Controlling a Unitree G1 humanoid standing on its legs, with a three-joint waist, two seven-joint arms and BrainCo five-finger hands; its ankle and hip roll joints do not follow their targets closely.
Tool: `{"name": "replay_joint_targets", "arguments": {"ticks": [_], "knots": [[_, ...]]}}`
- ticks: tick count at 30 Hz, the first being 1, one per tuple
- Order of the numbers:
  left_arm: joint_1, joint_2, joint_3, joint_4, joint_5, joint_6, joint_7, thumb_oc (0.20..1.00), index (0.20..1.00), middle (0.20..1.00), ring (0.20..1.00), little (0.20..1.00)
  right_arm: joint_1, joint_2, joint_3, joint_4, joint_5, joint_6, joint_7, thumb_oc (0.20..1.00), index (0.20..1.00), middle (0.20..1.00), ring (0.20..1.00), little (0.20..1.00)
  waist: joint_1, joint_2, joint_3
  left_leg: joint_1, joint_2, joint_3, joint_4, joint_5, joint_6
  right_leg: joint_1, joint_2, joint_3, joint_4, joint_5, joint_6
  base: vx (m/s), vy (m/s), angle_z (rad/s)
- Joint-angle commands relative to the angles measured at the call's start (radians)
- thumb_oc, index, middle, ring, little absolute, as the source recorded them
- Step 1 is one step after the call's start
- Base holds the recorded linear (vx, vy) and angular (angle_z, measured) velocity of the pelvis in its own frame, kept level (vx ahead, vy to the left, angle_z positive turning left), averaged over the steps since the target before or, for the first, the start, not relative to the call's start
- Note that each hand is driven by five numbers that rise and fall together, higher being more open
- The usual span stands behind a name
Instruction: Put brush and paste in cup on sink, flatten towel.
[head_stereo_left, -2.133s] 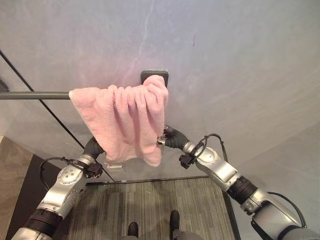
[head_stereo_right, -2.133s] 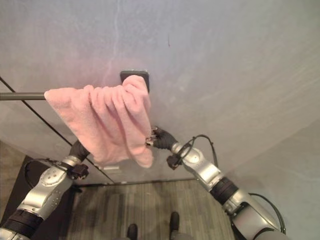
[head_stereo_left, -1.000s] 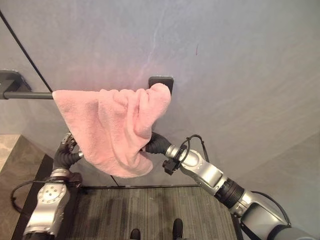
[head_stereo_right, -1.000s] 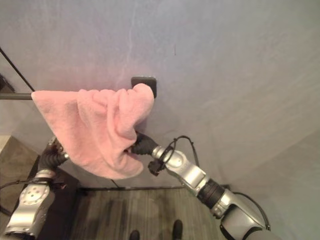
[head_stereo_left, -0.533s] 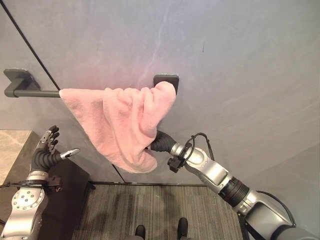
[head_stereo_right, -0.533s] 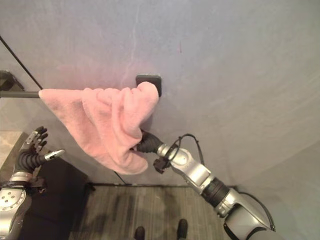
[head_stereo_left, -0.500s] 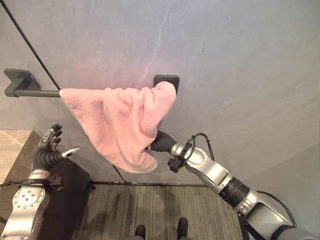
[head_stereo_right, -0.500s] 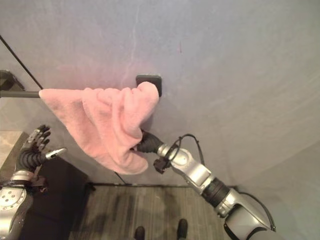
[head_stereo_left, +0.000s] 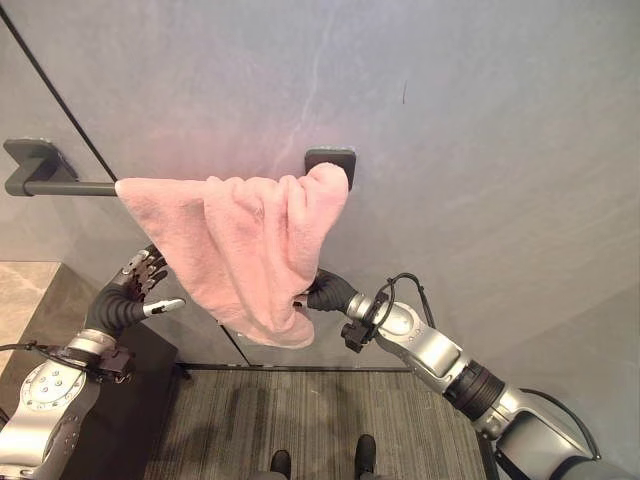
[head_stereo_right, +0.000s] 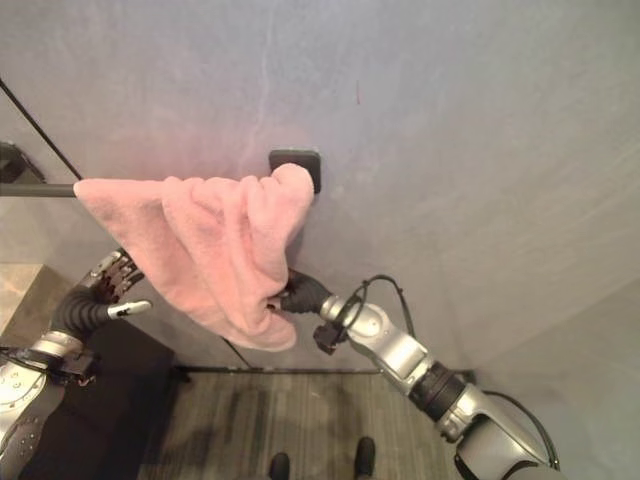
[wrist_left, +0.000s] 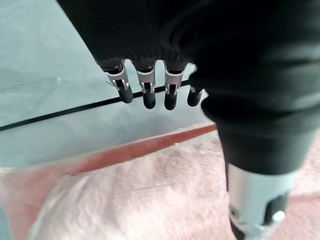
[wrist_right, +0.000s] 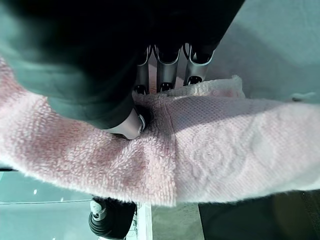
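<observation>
Right hand (wrist_right: 150, 95) pinching the lower edge of the bunched pink terry towel (head_stereo_left: 250, 250) draped over the dark wall rail (head_stereo_left: 60, 187). Left hand (head_stereo_left: 140, 285) spread open beside the towel's left edge, holding nothing.

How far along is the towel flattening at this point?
Not finished. The pink towel hangs bunched on the rail, gathered toward its right bracket. The right hand pinches the towel's lower edge; the left hand is open beside the left edge. Spreading it flat remains.

The left hand (head_stereo_left: 140, 285), slightly further left half a second ago, now reaches open-fingered just beside the towel's (head_stereo_left: 250, 250) left edge.
</observation>
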Motion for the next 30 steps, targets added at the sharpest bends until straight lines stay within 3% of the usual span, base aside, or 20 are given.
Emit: {"name": "replay_joint_targets", "arguments": {"ticks": [1,8,14,22,30], "knots": [[-0.077,0.029,-0.05,0.018,-0.035,-0.037,0.02,0.2,0.2,0.2,0.2,0.2,-0.04,0.023,-0.011,-0.048,0.029,-0.065,0.005,0.36,0.36,0.36,0.36,0.36,-0.012,-0.006,-0.015,-0.025,-0.039,0.014,0.033,-0.024,0.032,0.063,-0.098,0.013,0.007,-0.022,0.106,0.0,0.0,0.0],[-0.148,-0.048,-0.084,0.09,0.031,-0.031,0.079,0.2,0.2,0.2,0.2,0.2,-0.045,0.057,-0.015,-0.012,-0.004,-0.057,-0.019,0.335,0.335,0.335,0.335,0.335,-0.018,-0.006,-0.018,-0.019,-0.037,0.013,0.038,-0.032,0.035,0.072,-0.095,0.009,0.023,-0.036,0.103,0.0,0.0,0.0],[-0.184,-0.061,0.023,0.024,0.063,-0.066,0.137,0.2,0.2,0.2,0.2,0.2,-0.113,0.024,-0.073,-0.125,-0.057,-0.082,-0.04,0.335,0.335,0.335,0.335,0.335,-0.013,-0.014,-0.033,-0.004,-0.039,-0.001,0.049,-0.048,0.04,0.09,-0.099,-0.003,0.047,-0.05,0.103,0.03,0.007,0.02],[-0.153,-0.118,0.162,-0.095,0.081,-0.112,0.198,0.2,0.2,0.2,0.2,0.2,-0.139,0.024,-0.099,-0.241,-0.016,-0.103,-0.011,0.322,0.322,0.322,0.322,0.322,0.019,-0.037,-0.033,-0.01,-0.055,-0.014,0.068,-0.063,0.05,0.099,-0.115,-0.017,0.053,-0.044,0.111,0.01,0.037,0.07],[-0.113,-0.098,0.092,0.022,0.144,-0.059,0.172,0.2,0.2,0.2,0.2,0.2,-0.148,0.089,-0.006,-0.06,-0.051,-0.04,0.014,0.335,0.335,0.335,0.335,0.335,0.057,-0.054,-0.012,-0.05,-0.073,-0.026,0.081,-0.059,0.058,0.082,-0.132,-0.031,0.062,-0.017,0.114,-0.03,0.022,0.08]]}}
